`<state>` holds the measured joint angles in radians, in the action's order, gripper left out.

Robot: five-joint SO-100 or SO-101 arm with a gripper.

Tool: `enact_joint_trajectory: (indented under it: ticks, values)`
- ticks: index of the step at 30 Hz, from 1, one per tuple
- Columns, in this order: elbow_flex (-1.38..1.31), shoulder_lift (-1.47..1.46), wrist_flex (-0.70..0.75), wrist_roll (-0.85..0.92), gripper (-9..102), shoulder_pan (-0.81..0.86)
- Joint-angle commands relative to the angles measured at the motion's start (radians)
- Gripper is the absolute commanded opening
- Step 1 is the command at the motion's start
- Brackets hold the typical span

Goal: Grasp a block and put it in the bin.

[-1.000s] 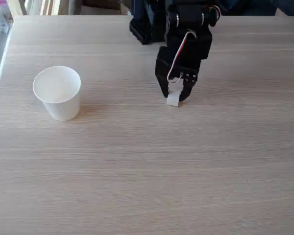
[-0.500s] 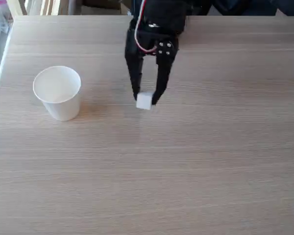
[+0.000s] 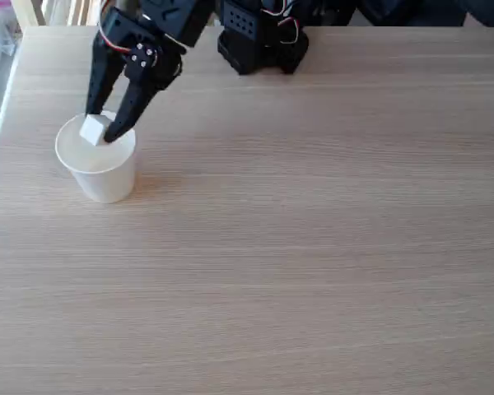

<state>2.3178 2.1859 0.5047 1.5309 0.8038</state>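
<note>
Upper left of frame, fixed view: gripper (image 3: 98, 132) clamped on block (image 3: 93, 130), poised over bin (image 3: 99, 169) mouth. Pick and carry look complete. Remaining, est.: open jaws, drop block into bin, retract arm. Table (image 3: 313, 263) otherwise bare.

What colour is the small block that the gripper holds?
White, like the cup under it; the block shows clearly in the fixed view.
</note>
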Motion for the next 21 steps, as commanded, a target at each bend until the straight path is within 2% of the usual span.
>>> enact_joint_trajectory:
  ticks: [1, 4, 9, 13, 16, 19, 21]
  values:
    - [-0.054, -0.055, -0.015, 0.064, 0, 0.057]
    - [-0.064, -0.100, -0.015, 0.107, 1, 0.080]
    - [-0.091, -0.130, -0.032, 0.137, 23, 0.089]
    - [-0.104, -0.137, -0.034, 0.133, 28, 0.078]
    - [-0.109, -0.135, -0.035, 0.129, 27, 0.069]
    - [-0.107, -0.120, -0.035, 0.124, 13, 0.057]
    - [-0.097, -0.098, -0.031, 0.123, 8, 0.041]
